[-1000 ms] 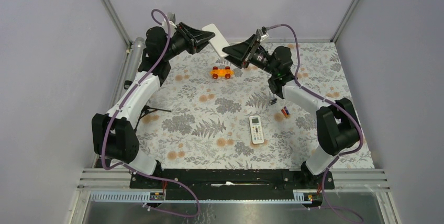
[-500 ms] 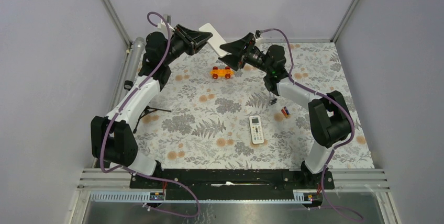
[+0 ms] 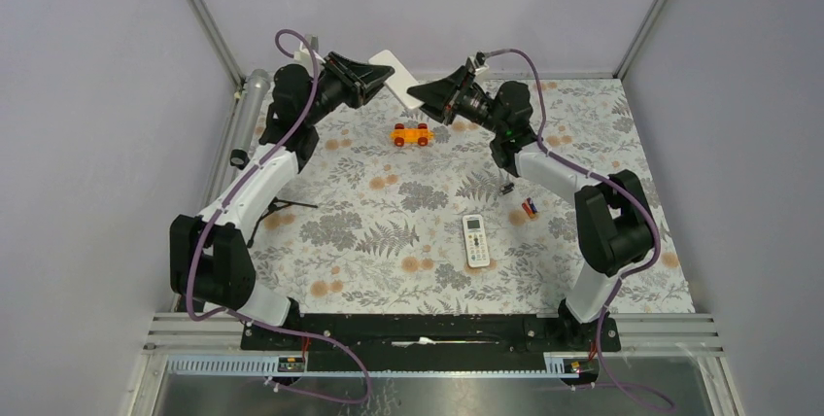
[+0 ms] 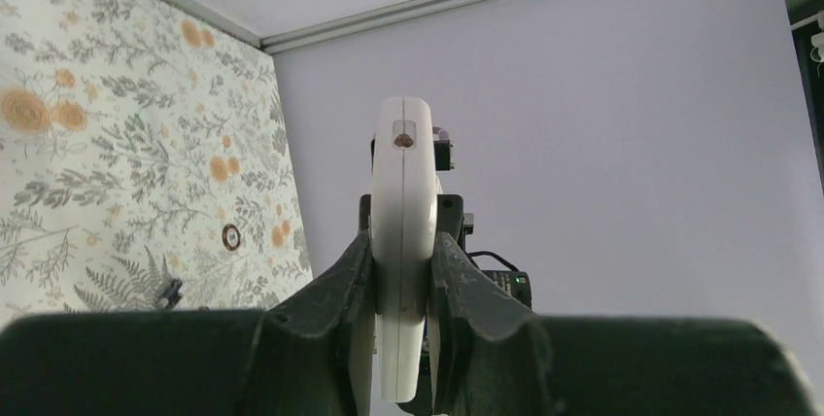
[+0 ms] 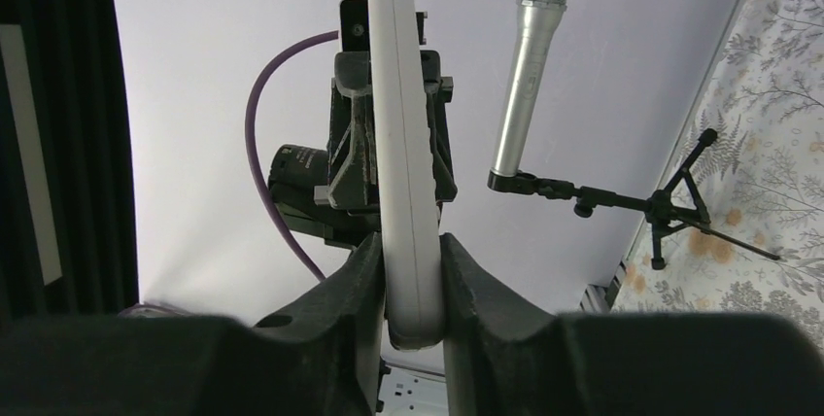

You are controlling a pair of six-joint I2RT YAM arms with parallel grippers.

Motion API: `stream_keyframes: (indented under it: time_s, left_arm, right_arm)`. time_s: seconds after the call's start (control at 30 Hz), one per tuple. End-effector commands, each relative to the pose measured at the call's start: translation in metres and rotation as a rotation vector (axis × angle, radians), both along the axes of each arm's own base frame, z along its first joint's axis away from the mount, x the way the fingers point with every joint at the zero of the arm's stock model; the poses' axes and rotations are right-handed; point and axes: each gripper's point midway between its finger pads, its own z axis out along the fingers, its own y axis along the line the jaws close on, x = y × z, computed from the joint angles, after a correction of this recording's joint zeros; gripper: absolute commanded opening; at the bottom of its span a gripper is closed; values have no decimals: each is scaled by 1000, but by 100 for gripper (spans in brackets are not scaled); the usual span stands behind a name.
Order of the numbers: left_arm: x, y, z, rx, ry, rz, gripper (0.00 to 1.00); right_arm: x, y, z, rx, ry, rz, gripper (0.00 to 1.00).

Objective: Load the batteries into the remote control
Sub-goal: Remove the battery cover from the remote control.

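The remote control (image 3: 396,68) hangs in the air over the back of the table, a slim white-edged handset held edge-on between both arms. My left gripper (image 3: 386,73) is shut on its left end; the left wrist view shows the fingers pressed against both faces of the remote control (image 4: 402,192). My right gripper (image 3: 417,94) is shut on the other end, its jaws touching both sides of the remote control (image 5: 404,144). The batteries (image 3: 529,208), small red and blue cylinders, lie on the floral mat right of centre.
A white remote with a green screen (image 3: 475,239) lies near the mat's middle. An orange toy car (image 3: 412,134) sits under the held remote. A tiny black piece (image 3: 506,187) lies by the batteries. A silver microphone (image 3: 251,103) on a small tripod stands at the left edge.
The right gripper's jaws closed onto the remote's end. Both arms and the remote shifted slightly.
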Motion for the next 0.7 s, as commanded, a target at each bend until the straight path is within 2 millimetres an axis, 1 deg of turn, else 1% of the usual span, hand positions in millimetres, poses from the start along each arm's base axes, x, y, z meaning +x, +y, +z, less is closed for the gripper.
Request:
stream_keyframes:
  time_s: [0.0, 0.1, 0.2, 0.3, 0.4, 0.5, 0.53, 0.6, 0.67]
  left_arm:
    - [-23, 4, 81, -138, -209, -10, 0]
    - [-20, 5, 87, -135, -214, 0, 0]
    - [-18, 5, 89, -143, -196, -25, 0]
    - [-17, 4, 90, -145, -177, -50, 0]
    - [-15, 5, 89, -141, -162, -55, 0]
    - [-12, 5, 85, -112, -149, -51, 0]
    - [-11, 5, 82, -102, -144, -47, 0]
    - [-10, 3, 74, -92, -139, -50, 0]
    - [-10, 3, 65, -74, -139, -41, 0]
  right_arm:
    - [-17, 4, -55, -133, 72, 55, 26]
    - [-33, 4, -57, -147, -20, 121, 22]
    - [-46, 4, -52, -142, -112, 208, 21]
    - [-54, 3, -45, -144, -189, 292, 21]
    - [-57, 2, -43, -147, -219, 335, 22]
    - [-49, 3, -44, -149, -189, 302, 25]
    - [-45, 3, -42, -148, -175, 279, 27]
    - [-29, 3, -44, -156, -100, 202, 32]
    - [-15, 2, -44, -153, -37, 135, 39]
